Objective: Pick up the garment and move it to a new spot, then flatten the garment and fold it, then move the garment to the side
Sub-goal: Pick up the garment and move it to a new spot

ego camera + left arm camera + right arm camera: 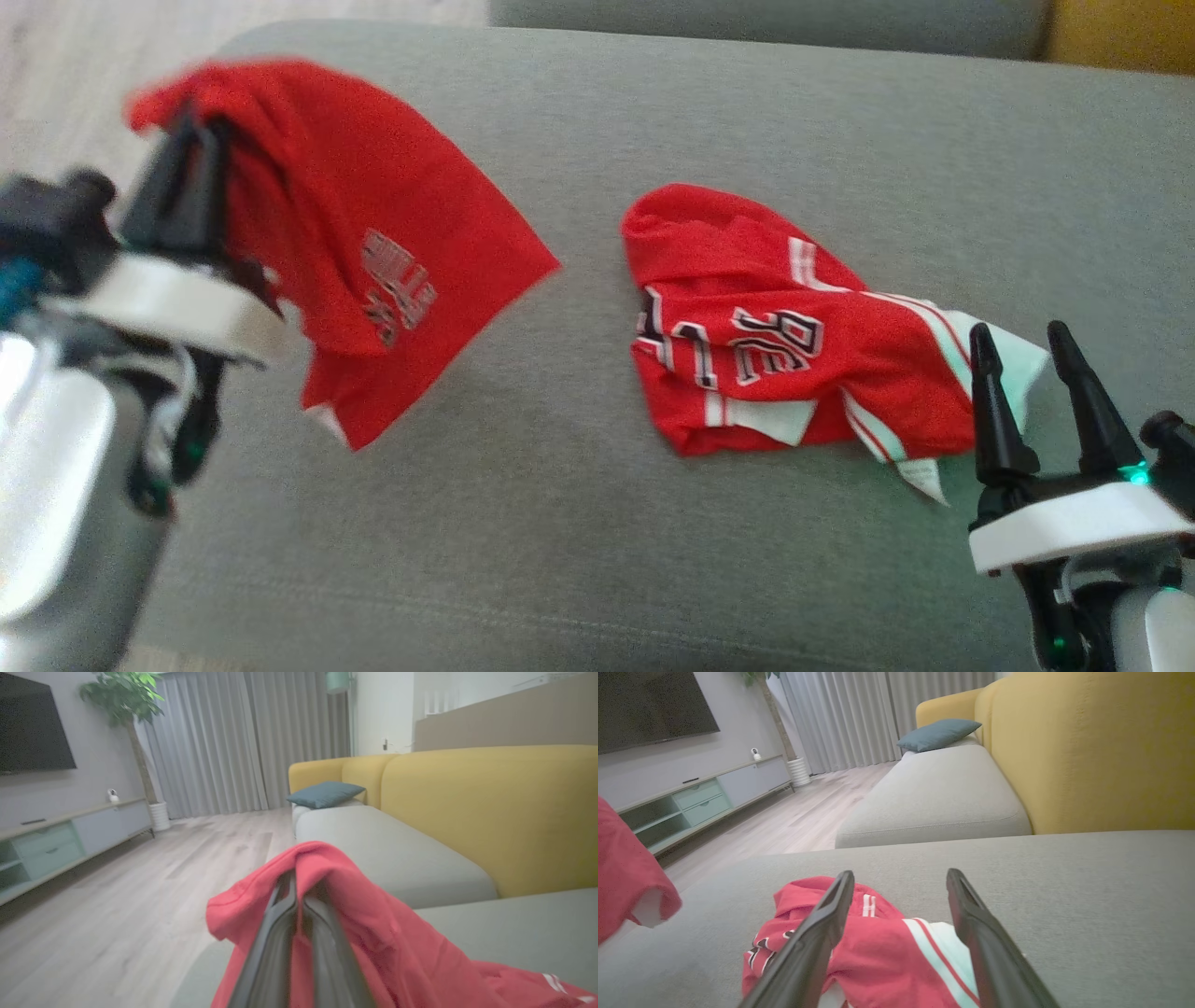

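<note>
My left gripper [198, 140] is clamped on a bunched fold of the red garment [373, 233]. The fingers [271, 933] are pressed together, with cloth draped over their tips. I hold it high over the left edge of the grey cushion [747, 112] so the loose body hangs free of the surface, its lower corner dangling above the cushion's near-left part. I judge this to be the carry to a new spot, with flattening and folding not yet begun. My right gripper [1019, 338] is spread wide and holds nothing. It sits low at the near-right of the cushion, tips just at the white-striped hem of a second, crumpled jersey [766, 327] that lies mid-cushion toward the right edge — whether they touch it I cannot tell. It looks placed to grip that jersey's hem.
</note>
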